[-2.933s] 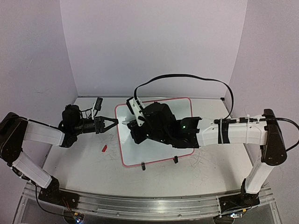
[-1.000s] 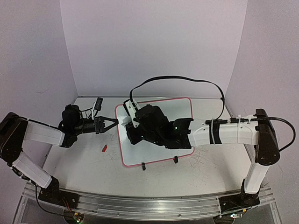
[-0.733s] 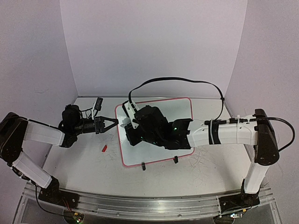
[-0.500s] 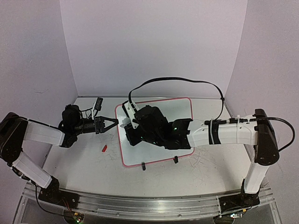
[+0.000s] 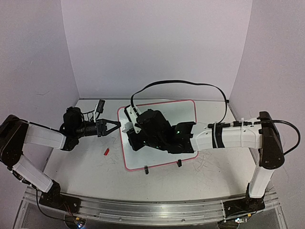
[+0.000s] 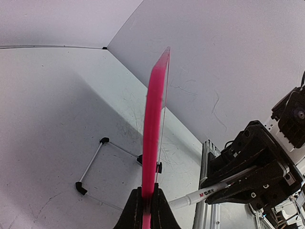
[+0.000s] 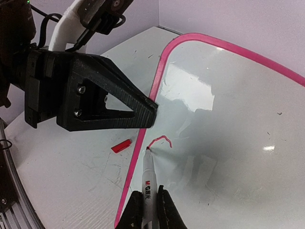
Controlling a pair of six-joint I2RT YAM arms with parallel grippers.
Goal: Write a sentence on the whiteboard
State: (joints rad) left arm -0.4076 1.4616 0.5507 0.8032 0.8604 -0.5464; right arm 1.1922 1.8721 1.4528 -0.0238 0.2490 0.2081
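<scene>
The whiteboard (image 5: 183,112) lies on the table, white with a red-pink rim. My left gripper (image 5: 116,125) is shut on its left rim; the rim shows edge-on in the left wrist view (image 6: 155,119), pinched between the jaws (image 6: 147,205). My right gripper (image 7: 150,200) is shut on a white marker (image 7: 148,176), its red tip touching the board (image 7: 228,105) near the left rim. Of the sentence only a short red curved stroke (image 7: 161,140) shows, just above the tip. In the top view the right gripper (image 5: 127,129) hides the stroke.
A red marker cap (image 5: 106,152) lies on the table left of the board, also in the right wrist view (image 7: 121,146). Two black clip feet (image 5: 146,169) sit at the board's near edge. Purple walls enclose the table. Faint scuffs mark the tabletop.
My right gripper with the marker has moved slightly left on the board, near the left rim. The left arm has stayed put.
</scene>
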